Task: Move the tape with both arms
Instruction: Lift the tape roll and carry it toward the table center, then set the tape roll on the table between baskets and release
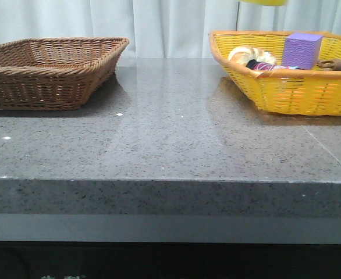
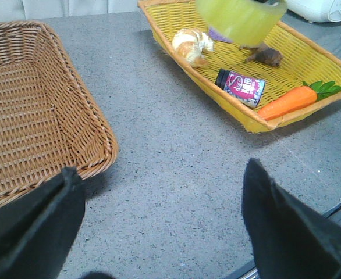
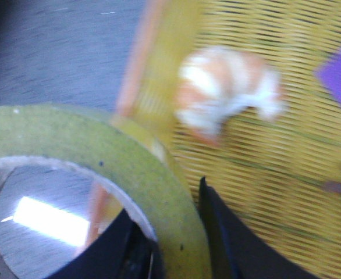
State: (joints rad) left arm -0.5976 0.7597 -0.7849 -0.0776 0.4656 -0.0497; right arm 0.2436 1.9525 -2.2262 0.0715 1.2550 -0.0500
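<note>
Far left on the grey bench (image 1: 170, 139) sits a brown wicker basket (image 1: 48, 72), nothing in it as far as the left wrist view shows. The left pincer (image 2: 159, 226) hangs over the bench btwn the two baskets, just beside the brown one's corner; its black fingers (image 2: 287, 232) are spread wide apart w/ nothing btwn them, only bare stone.

Middle of the bench is plain speckled grey.

Right side: a yellow basket (image 1: 287, 87) w/ an orange rim. Inside it: a croissant (image 2: 192, 45) near the left wall, a purple cube (image 1: 302, 49) further back, a small dark can w/ pink label (image 2: 241, 87), a brown lump (image 2: 265, 56) I can't ID, and a toy carrot (image 2: 295, 100) by the near corner.

The tape (image 2: 240, 16) is up in the air over the yellow basket, above the croissant end, clear of the contents. From the front only its bottom edge peeks in at the top of the frame. The right pincer (image 3: 176, 244) is clamped on the roll: one finger inside the core, one outside, wall of the roll pinched btwn them. That view's blurry.
</note>
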